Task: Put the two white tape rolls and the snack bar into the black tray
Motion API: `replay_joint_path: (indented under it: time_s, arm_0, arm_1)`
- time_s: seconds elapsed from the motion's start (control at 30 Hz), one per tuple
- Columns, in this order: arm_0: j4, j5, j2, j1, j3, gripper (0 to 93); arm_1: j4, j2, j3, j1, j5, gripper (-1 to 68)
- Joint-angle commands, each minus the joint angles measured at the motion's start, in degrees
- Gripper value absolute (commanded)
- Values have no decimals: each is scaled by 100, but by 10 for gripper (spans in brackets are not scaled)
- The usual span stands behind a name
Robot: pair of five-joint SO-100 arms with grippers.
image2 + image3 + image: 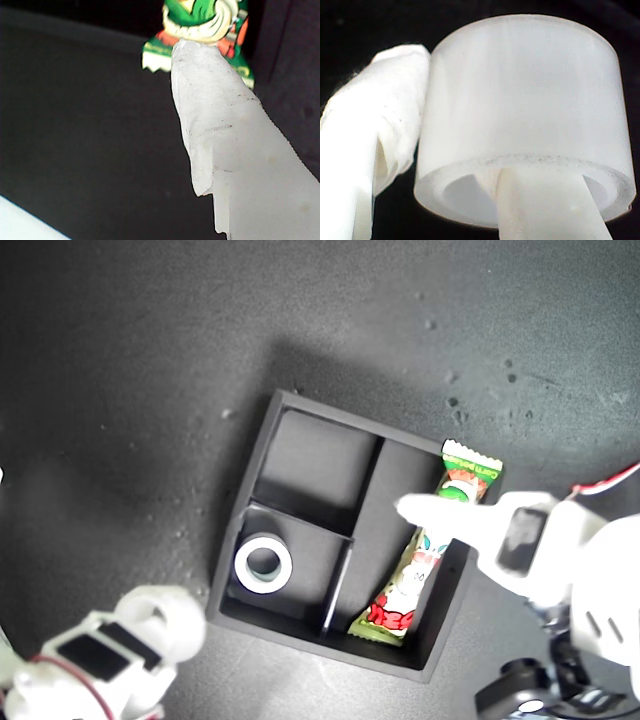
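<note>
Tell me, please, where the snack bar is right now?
The snack bar lies in the black tray's long compartment, on the exterior view's right, its top end over the rim, beneath my first gripper.

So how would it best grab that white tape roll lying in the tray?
By its thick wall, from straight above, probably. The tape roll lies flat, hole facing up, and the walls of the black tray stand close beside it, so one finger in the hole and one outside looks easiest.
</note>
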Motion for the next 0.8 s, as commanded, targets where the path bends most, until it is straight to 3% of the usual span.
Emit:
replay_joint_path:
  time_s: [0.0, 0.1, 0.17, 0.3, 0.57, 0.67, 0.77]
  arm_0:
    - [70, 1046, -747, -606, -1468, 1]
    - [70, 1731, -1802, -1055, -2760, 1]
    - [70, 2004, -2426, -1345, -3313, 1]
    - [79, 2127, -3331, -1731, -3735, 1]
    - [88, 2162, -4395, -1978, -4192, 1]
    - [88, 2188, -4535, -1995, -4236, 5]
    - [88, 2197, -4430, -1960, -4254, 64]
  arm_1:
    - [105, 712, 44, 70, 1450, 57]
    - [105, 967, 264, -176, 2777, -1]
    - [105, 1274, 712, -378, 3727, -3]
    - [105, 1802, 1547, -826, 5106, -5]
    - [26, 2769, 3498, -1310, 6680, -6]
    - [-1239, 3876, 5177, -1529, 6820, -6]
    - [-1767, 4772, 6328, -1600, 7005, -6]
